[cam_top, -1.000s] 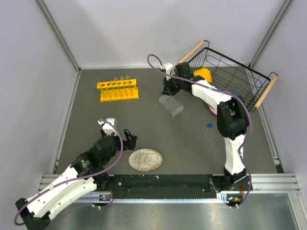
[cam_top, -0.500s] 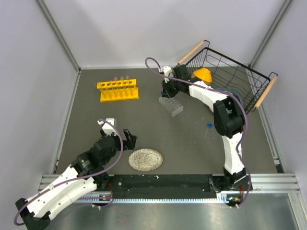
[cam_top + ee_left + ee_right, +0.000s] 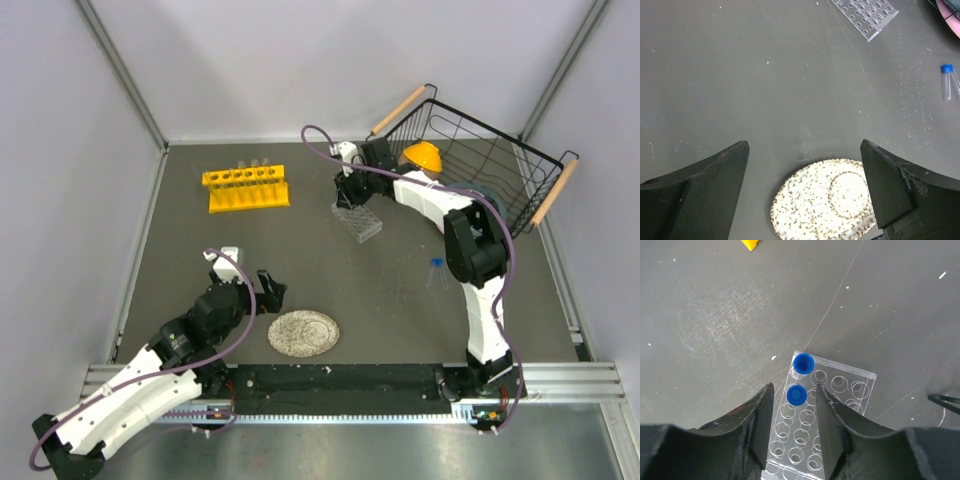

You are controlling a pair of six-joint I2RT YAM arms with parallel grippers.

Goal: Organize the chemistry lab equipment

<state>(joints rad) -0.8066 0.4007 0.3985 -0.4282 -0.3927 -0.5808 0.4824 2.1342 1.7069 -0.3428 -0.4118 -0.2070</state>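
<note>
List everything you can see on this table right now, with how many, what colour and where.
Tube rack: one, yellow, far left, holding clear tubes.
Grid rack: one, clear, centre far, under the right gripper.
Vials in grid rack: two, blue caps, standing.
Loose vial: at least one, blue-capped, lying right of centre.
Plate: one, speckled, near centre.
Wire basket: one, black, far right corner.
Left gripper: open, above the plate.
Right gripper: around a vial.
</note>
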